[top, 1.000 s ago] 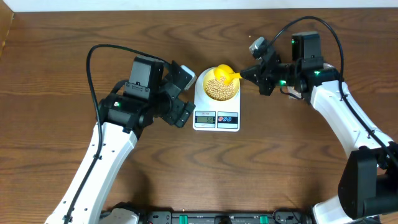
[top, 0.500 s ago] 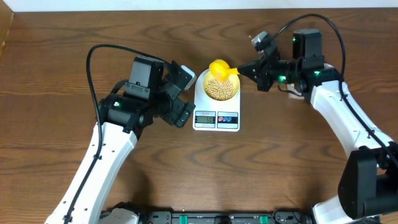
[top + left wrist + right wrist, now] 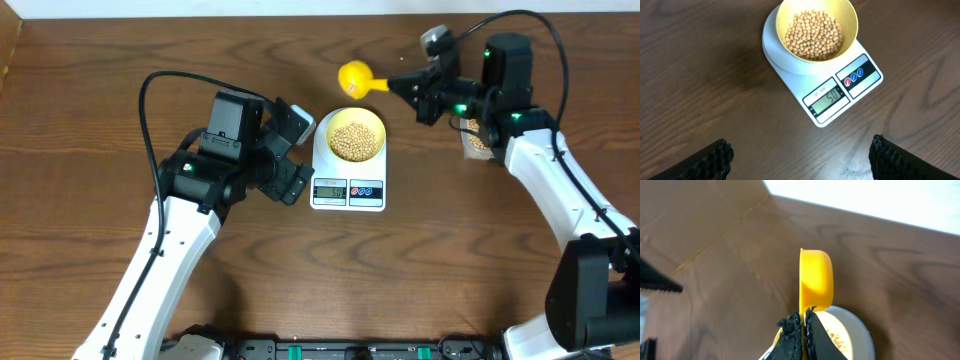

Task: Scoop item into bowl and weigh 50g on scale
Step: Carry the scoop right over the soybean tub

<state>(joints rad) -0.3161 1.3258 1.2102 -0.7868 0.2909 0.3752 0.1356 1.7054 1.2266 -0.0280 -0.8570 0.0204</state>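
Observation:
A pale yellow bowl (image 3: 357, 137) full of beige beans (image 3: 355, 140) stands on the white scale (image 3: 348, 190). In the left wrist view the bowl (image 3: 817, 29) holds the beans (image 3: 813, 35), and the scale (image 3: 832, 97) display reads 50. My right gripper (image 3: 408, 85) is shut on the handle of a bright yellow scoop (image 3: 354, 77), held above the table behind the bowl. In the right wrist view the scoop (image 3: 815, 286) is tipped on its side above the jaws (image 3: 803, 322). My left gripper (image 3: 290, 150) is open and empty, left of the scale.
A clear tub with beans (image 3: 478, 140) sits at the right, mostly hidden under my right arm. The table's far edge runs close behind the scoop. Bare wood lies in front of the scale.
My right gripper has lifted the scoop off the bowl and carried it back and up, away from the scale. The left arm has not moved.

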